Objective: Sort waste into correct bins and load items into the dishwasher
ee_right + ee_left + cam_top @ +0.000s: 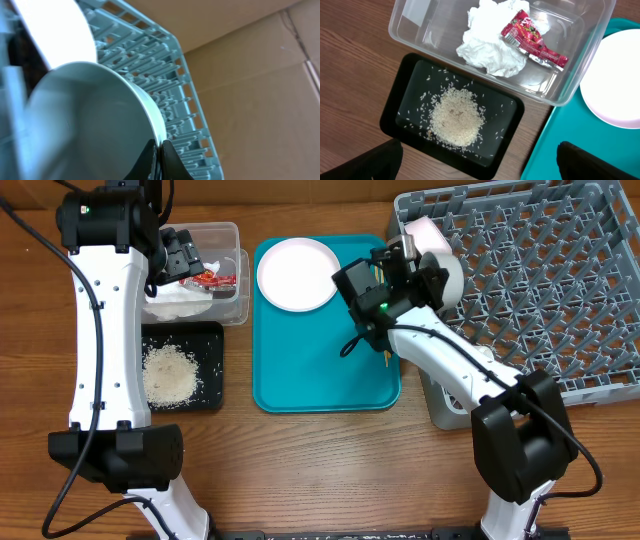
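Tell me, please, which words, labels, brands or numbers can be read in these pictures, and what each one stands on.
Red wrapper, lying on the napkin in the clear tub: some white print, too small and crinkled to read.
No other text shows: none on the plate, black tray, teal tray, bowl or rack.

Clear tub [228, 235] holds a crumpled white napkin [182, 302] and a red wrapper [211, 279]; the left gripper [185, 255] hangs over it. Just below, the black tray [212, 340] carries a rice heap [170, 372]. A white plate [297, 273] sits on the teal tray [310, 365], far left corner. The right gripper [408, 265] is at a white bowl [448, 275] on the left edge of the grey dish rack [540, 280].
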### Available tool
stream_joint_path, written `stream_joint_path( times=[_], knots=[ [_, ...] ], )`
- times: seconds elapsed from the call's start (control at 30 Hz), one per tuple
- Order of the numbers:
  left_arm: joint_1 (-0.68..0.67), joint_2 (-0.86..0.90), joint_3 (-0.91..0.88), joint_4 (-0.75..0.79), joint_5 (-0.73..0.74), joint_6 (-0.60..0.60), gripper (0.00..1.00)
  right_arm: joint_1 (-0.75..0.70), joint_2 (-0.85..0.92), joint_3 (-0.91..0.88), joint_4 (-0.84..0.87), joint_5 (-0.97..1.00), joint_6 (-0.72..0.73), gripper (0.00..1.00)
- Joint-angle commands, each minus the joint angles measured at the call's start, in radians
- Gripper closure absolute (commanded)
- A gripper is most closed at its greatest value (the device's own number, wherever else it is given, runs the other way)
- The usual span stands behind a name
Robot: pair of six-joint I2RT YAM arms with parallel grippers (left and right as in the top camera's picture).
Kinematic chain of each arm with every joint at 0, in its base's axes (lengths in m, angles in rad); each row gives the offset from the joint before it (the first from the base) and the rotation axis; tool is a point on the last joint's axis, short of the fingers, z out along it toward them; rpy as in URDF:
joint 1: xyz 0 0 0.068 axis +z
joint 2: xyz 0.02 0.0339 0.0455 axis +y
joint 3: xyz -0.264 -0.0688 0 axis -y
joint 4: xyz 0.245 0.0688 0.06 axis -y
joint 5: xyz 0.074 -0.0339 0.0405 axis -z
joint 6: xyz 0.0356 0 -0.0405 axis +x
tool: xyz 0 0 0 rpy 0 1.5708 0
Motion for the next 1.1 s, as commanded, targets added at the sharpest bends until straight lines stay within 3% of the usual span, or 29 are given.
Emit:
stream_joint_path(
  times=[0.0,0.3,1.07],
  knots=[
    [0.003,0.008,0.006,0.001,0.001,-0.007,0.00,-0.029,-0.041,0.058,0.016,0.055,-0.031,0.96],
    [0.002,0.008,0.006,0.001,0.001,-0.007,0.00,-0.119,-0.071,0.065,0.018,0.207,-0.113,0.96],
    [0.003,0.008,0.006,0.001,0.001,-0.007,0.00,-0.125,-0.064,-0.081,-0.002,0.082,-0.093,0.96]
  ],
)
